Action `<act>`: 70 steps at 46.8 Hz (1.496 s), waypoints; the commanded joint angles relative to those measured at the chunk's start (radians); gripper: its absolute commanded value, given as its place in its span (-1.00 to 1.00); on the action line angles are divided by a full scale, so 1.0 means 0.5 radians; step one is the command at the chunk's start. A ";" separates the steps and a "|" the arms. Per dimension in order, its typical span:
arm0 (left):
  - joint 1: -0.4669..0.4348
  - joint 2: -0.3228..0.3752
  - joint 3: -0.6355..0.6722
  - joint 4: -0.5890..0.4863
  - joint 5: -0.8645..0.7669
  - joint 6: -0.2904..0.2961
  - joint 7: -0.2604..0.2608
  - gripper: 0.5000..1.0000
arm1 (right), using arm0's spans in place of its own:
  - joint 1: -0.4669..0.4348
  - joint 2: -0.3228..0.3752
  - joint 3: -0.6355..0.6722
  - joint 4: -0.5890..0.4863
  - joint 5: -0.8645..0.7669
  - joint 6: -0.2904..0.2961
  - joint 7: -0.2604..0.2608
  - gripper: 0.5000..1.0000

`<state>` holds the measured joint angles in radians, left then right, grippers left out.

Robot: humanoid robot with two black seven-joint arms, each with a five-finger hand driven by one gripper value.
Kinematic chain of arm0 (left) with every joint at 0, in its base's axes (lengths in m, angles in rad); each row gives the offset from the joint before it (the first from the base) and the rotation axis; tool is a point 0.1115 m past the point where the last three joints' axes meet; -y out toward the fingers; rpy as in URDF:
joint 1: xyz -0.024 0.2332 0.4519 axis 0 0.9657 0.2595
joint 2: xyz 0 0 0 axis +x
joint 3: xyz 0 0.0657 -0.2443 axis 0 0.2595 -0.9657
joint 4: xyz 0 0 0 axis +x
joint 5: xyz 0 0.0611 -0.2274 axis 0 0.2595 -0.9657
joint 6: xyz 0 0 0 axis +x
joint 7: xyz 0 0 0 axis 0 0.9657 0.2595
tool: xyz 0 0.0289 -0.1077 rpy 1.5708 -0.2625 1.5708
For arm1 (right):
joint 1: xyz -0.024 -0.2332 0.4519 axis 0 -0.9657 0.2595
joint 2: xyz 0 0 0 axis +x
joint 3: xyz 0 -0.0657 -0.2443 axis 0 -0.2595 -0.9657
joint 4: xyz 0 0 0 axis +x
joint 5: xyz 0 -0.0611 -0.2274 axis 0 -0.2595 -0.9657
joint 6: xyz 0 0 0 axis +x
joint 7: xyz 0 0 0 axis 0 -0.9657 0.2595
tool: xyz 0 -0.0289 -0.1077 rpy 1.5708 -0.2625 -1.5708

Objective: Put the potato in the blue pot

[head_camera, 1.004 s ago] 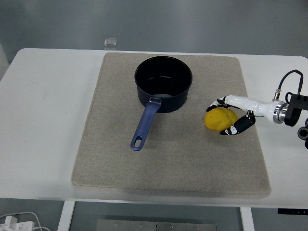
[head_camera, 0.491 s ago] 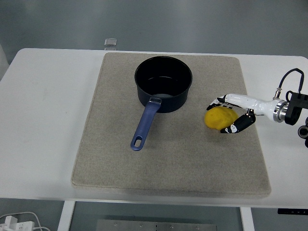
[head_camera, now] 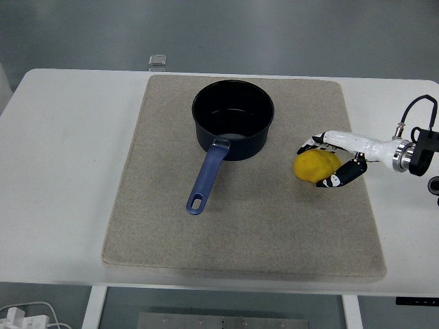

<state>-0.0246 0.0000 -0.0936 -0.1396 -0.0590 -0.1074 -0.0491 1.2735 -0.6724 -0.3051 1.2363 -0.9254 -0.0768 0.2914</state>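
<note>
The right hand [head_camera: 334, 159] has its fingers curled round the potato [head_camera: 316, 166] and has carried it slightly up and to the right over the last second — a lift beginning, I judge. The potato hangs just above the beige mat [head_camera: 241, 226]. Beyond, the blue pot [head_camera: 233, 122] stands empty — well apart.

Mat [head_camera: 247, 226] covers the tabletop [head_camera: 62, 171] at centre frame; pot [head_camera: 233, 127] sits upper centre, potato [head_camera: 317, 166] right of it.
</note>
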 commanded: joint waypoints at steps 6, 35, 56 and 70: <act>0.000 0.000 0.000 0.000 -0.002 0.000 0.000 1.00 | 0.199 -0.088 0.003 -0.070 0.081 0.086 0.006 -1.00; 0.000 0.000 0.000 0.000 -0.002 0.000 0.000 1.00 | 0.524 -0.063 0.006 -0.248 0.209 0.261 0.015 -1.00; 0.000 0.000 0.000 0.000 -0.002 0.000 0.000 1.00 | 0.708 0.709 -0.031 -0.754 0.406 0.322 -0.006 -1.00; 0.000 0.000 0.000 0.000 0.001 0.000 0.000 1.00 | 0.705 1.093 -0.031 -1.061 0.437 0.390 -0.006 -1.00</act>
<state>-0.0245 0.0000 -0.0936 -0.1396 -0.0592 -0.1074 -0.0491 1.6294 -0.1507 -0.3197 0.7212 -0.7069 0.1178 0.2882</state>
